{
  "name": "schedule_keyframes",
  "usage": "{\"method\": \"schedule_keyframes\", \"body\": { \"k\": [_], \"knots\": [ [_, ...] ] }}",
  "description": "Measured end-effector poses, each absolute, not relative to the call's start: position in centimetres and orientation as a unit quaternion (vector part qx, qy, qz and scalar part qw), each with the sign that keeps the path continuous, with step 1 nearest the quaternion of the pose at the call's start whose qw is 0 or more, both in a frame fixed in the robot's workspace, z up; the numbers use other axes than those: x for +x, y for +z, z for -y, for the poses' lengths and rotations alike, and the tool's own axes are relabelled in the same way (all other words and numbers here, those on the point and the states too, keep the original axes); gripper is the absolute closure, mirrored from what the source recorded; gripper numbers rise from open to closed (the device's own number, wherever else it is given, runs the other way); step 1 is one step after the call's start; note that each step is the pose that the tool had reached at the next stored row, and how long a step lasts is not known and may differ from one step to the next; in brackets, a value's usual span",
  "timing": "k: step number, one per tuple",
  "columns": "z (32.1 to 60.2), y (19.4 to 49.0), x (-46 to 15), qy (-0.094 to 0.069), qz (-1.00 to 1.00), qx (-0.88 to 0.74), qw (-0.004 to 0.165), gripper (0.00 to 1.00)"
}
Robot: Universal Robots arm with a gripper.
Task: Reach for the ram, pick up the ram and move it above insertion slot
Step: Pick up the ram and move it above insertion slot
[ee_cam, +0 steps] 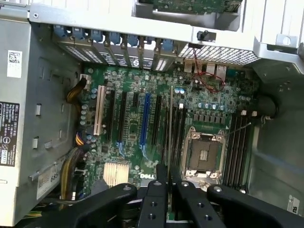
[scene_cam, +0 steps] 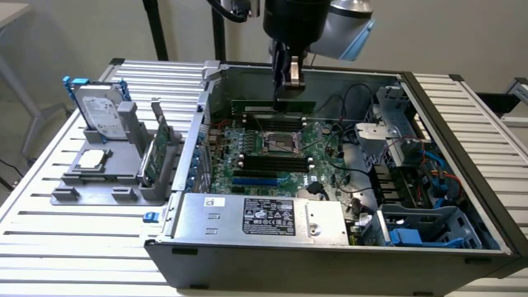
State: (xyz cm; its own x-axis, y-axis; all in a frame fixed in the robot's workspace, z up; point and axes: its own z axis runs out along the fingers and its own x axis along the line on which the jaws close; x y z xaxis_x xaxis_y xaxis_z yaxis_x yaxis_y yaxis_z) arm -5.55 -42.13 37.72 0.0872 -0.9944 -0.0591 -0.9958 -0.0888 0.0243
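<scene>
Now gripper (scene_cam: 288,93) grips ram (scene_cam: 272,106) (over motherboard (scene_cam: 276,162)).

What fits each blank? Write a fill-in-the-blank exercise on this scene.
The gripper holds the ram above the ____ inside the open computer case.
The silver hard drive stands outside the case, at the exterior view's ____.
The jaws are ____ on the ram.
Missing: motherboard; left; shut.
</scene>
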Motion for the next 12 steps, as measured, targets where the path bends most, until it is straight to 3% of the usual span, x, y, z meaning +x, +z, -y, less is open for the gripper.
{"method": "schedule_keyframes", "body": {
  "k": [12],
  "knots": [
    [38.9, 37.1, -4.5, 0.030, -0.677, -0.736, 0.011, 0.86]
  ]
}}
